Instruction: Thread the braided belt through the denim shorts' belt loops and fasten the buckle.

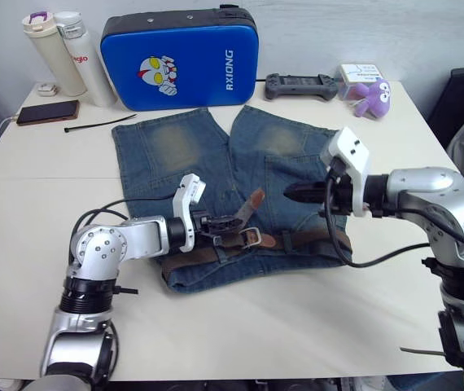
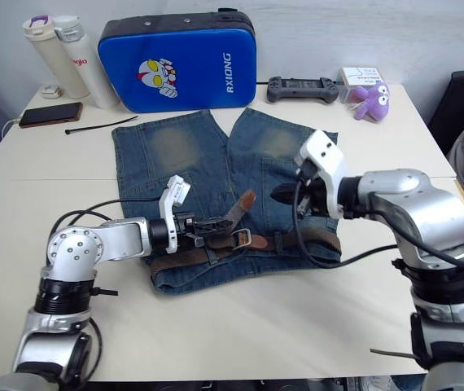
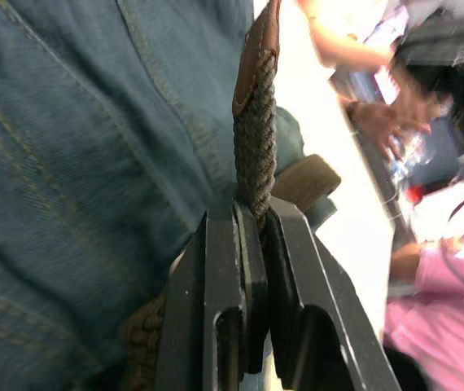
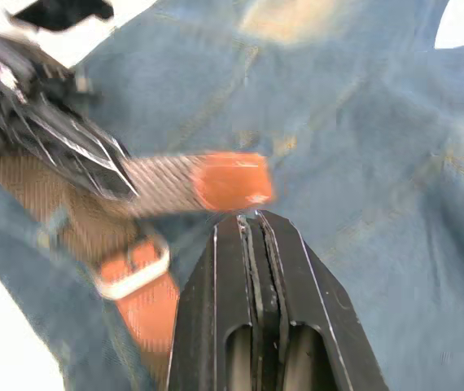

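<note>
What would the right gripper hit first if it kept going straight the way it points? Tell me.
Likely the braided belt tip, held up by the left gripper; the right gripper points at it, though depth is unclear.

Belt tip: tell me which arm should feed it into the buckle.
Left, probably. The left pincer is shut on the belt just behind its tip, right beside the buckle. The right pincer hangs shut and empty above the shorts.

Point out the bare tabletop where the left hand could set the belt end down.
Bare table runs along the near edge, in front of the denim shorts. Another free patch lies left of the shorts, below the phone and cable tie. The far edge is crowded.
</note>
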Motion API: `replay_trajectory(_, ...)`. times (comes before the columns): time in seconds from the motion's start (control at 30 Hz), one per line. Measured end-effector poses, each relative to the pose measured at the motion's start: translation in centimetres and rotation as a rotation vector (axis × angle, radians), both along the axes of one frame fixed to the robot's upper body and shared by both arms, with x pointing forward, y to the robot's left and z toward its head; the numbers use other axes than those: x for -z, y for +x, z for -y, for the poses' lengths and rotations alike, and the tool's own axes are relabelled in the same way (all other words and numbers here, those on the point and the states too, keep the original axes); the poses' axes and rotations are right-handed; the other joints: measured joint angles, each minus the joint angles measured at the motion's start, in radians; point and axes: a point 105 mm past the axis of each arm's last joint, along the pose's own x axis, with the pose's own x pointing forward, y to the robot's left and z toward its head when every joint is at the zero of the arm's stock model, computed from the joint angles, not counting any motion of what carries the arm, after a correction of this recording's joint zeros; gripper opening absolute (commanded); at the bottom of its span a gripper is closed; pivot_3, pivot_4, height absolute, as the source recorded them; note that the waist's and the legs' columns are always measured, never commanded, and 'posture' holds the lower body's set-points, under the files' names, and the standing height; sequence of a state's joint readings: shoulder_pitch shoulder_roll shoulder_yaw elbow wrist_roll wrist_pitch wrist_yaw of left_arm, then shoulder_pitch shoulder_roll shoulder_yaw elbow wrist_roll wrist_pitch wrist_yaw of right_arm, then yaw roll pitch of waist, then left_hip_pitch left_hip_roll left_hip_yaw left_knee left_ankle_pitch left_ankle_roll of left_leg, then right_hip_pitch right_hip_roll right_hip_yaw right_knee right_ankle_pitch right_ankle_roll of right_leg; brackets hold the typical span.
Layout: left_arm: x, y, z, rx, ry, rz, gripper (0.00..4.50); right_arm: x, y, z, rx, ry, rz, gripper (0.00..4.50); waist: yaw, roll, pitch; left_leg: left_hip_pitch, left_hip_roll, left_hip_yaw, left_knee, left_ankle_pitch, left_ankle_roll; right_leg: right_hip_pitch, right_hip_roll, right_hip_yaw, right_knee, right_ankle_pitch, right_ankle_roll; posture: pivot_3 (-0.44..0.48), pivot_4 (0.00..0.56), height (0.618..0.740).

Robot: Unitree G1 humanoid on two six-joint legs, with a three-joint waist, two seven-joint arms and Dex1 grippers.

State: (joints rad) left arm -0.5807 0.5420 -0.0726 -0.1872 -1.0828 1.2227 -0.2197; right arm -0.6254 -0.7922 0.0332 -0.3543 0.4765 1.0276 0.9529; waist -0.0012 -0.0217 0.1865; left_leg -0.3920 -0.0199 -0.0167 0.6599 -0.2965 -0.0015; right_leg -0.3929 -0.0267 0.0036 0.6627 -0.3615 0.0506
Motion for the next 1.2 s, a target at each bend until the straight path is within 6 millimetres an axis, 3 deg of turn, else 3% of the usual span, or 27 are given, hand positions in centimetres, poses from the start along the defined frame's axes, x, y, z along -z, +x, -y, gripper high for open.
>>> replay_trajectory(0.3,-0.1,1.2,-0.5,0.145,0.293,0.315,0.00,2.1,-1.8,-0.8,-0.117,-0.033,-0.033,0.02,-0.002,0.000,0.000,0.001,0.000,0.001,-0.003,0.001,0.000,0.000,0.000,0.001,-0.001,0.000,0.000,0.000,0.150,0.740)
replay_trajectory(0.63,-0.4,1.7,0.2,0.150,0.320,0.411,0.00,2.5,-1.3,-2.1,-0.081,0.000,-0.020,0.02,0.001,0.000,0.000,0.000,0.000,0.000,-0.003,0.000,0.001,0.000,0.000,0.001,-0.001,0.000,0.000,0.000,0.150,0.740)
replay_trajectory(0.9,-1.9,1.7,0.3,0.192,0.339,0.565,0.00,1.9,-0.1,-2.9,-0.088,-0.051,0.105,0.02,-0.001,0.000,0.000,0.000,0.000,0.001,-0.003,0.000,0.001,-0.001,0.000,0.001,-0.001,0.000,0.000,0.000,0.150,0.740)
replay_trajectory(1.0,-1.4,1.6,0.1,0.195,0.351,0.567,0.00,1.0,0.6,-3.1,-0.090,-0.087,0.196,0.95,-0.002,0.000,0.000,0.000,0.000,0.001,-0.003,0.000,0.001,-0.001,0.000,0.001,-0.001,0.000,0.000,0.000,0.150,0.740)
replay_trajectory(1.2,-0.9,1.6,0.1,0.196,0.361,0.565,0.00,1.1,0.9,-3.4,-0.147,-0.170,0.262,3.70,0.000,0.000,0.000,0.000,0.000,0.001,-0.002,0.000,0.002,-0.001,0.000,0.001,0.000,0.000,0.000,0.000,0.150,0.740)
